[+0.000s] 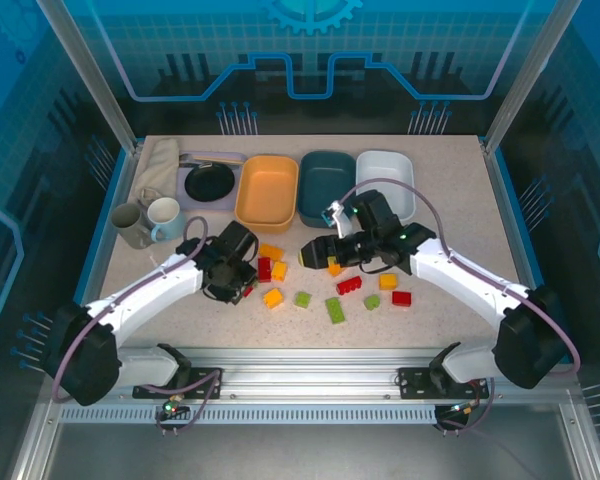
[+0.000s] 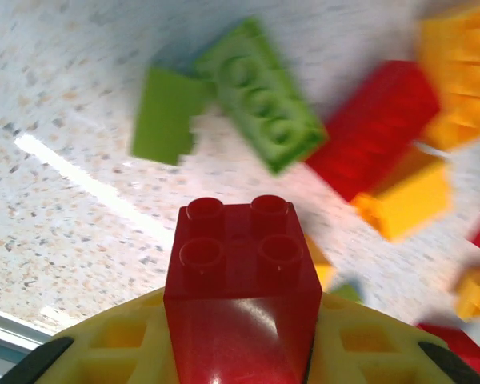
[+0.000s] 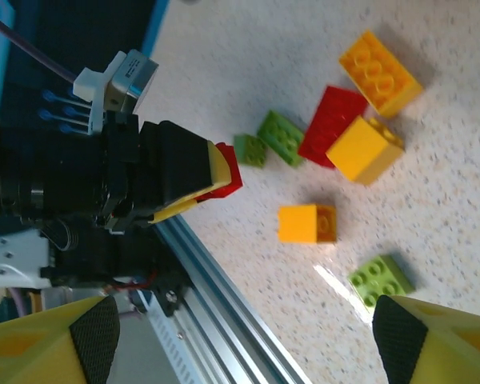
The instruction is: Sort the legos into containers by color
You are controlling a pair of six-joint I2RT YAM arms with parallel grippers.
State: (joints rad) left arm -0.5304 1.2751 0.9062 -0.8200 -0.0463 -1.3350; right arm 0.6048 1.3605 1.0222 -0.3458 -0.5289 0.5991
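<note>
Left of the legos [image 1: 336, 310] on the tabletop [image 1: 460, 200], left tool [image 3: 210, 182] grips a red brick [image 2: 240, 272], seemingly off the surface; next comes carrying it to the tubs [image 1: 320, 175]. Right tool [image 3: 244, 332] hovers open.

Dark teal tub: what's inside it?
The dark teal tub shows a bare floor, with nothing lying on it. Its near right corner is covered by the right arm, so what lies there cannot be seen.
</note>
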